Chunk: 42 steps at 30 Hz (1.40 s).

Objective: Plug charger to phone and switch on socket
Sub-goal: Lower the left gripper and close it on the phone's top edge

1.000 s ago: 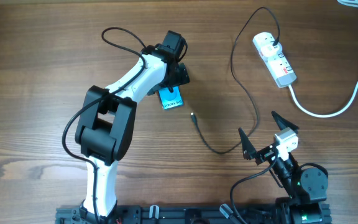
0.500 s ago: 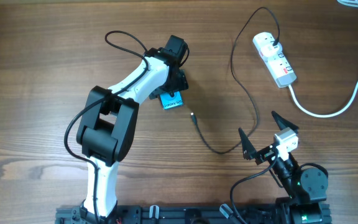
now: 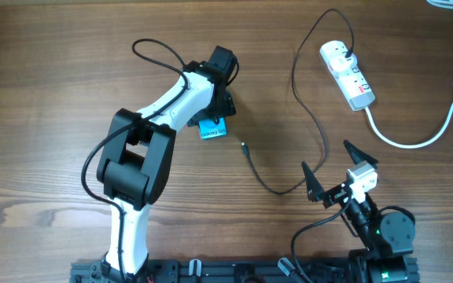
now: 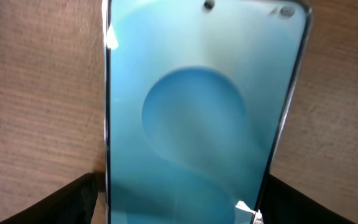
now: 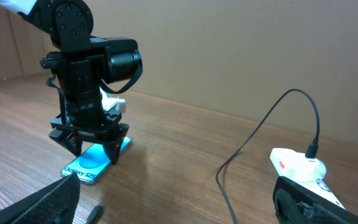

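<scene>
While the left gripper [image 5: 94,151] stands over the phone [image 3: 213,129], its 2 fingers sit astride the handset's long edges. Whether they already press on those edges cannot be told. The phone lies flat on the table [image 3: 53,79], screen up, directly beneath that wrist.

Judged step: securing the phone so its port can meet the plug.
- Keep the fingers square to the phone's long edges; a skewed squeeze would likely spin it on the smooth wood.
- Leave the phone's short ends uncovered; which end carries the port cannot be seen.

The right gripper [image 3: 325,155] is fully spread and holds nothing. It is well apart from the phone, beyond the charger [image 3: 318,130].

Clearances:
- The charger's plug tip [image 3: 244,145] lies near the phone on the side facing the right gripper, not touching it.
- The socket [image 3: 348,75] sits well away from the phone on that same side, its white cord [image 3: 431,134] running farther off.
- Bare wood surrounds the phone on every other side.
- No table edge shows near the phone.
</scene>
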### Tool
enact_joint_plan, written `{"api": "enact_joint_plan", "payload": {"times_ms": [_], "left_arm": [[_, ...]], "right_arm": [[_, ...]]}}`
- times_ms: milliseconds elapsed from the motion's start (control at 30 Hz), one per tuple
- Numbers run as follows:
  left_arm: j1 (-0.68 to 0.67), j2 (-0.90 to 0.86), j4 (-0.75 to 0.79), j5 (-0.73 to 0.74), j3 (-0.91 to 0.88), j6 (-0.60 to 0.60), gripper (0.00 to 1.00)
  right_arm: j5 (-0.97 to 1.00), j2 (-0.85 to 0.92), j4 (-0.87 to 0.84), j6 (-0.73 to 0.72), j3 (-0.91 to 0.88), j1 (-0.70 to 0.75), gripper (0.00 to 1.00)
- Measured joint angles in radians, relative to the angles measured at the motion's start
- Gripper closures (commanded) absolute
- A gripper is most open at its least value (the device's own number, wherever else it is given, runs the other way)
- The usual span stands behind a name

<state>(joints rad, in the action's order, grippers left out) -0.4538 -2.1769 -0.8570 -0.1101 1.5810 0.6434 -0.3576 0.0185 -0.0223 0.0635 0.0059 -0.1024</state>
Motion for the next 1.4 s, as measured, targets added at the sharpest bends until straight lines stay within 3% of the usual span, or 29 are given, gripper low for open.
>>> {"api": "enact_joint_plan", "payload": {"times_ms": [167,300,533,667,767,1033,1267,1333,1400], "left_arm": [[0.0,0.001,-0.053,0.029,0.003,-0.002,0.2],[0.0,0.001,-0.081,0.055,0.003,-0.006,0.0],[0.004,0.001,-0.039,0.066,0.003,-0.006,0.0],[0.02,0.002,-0.02,0.066,0.003,-0.02,0.06],[0.033,0.001,-0.01,0.063,0.003,-0.052,0.0],[0.036,0.001,0.002,0.055,0.003,-0.093,0.0],[0.036,0.001,-0.001,0.055,0.003,-0.108,0.11],[0.036,0.001,-0.005,0.055,0.003,-0.109,0.1],[0.036,0.001,-0.009,0.055,0.003,-0.109,0.02]], "right_arm": [[0.0,0.0,0.0,0.0,0.0,0.0,0.0],[0.0,0.0,0.0,0.0,0.0,0.0,0.0],[0.0,0.0,0.0,0.0,0.0,0.0,0.0],[0.0,0.0,0.0,0.0,0.0,0.0,0.0],[0.0,0.0,0.0,0.0,0.0,0.0,0.0],[0.0,0.0,0.0,0.0,0.0,0.0,0.0],[0.0,0.0,0.0,0.0,0.0,0.0,0.0],[0.0,0.0,0.0,0.0,0.0,0.0,0.0],[0.0,0.0,0.0,0.0,0.0,0.0,0.0]]}}
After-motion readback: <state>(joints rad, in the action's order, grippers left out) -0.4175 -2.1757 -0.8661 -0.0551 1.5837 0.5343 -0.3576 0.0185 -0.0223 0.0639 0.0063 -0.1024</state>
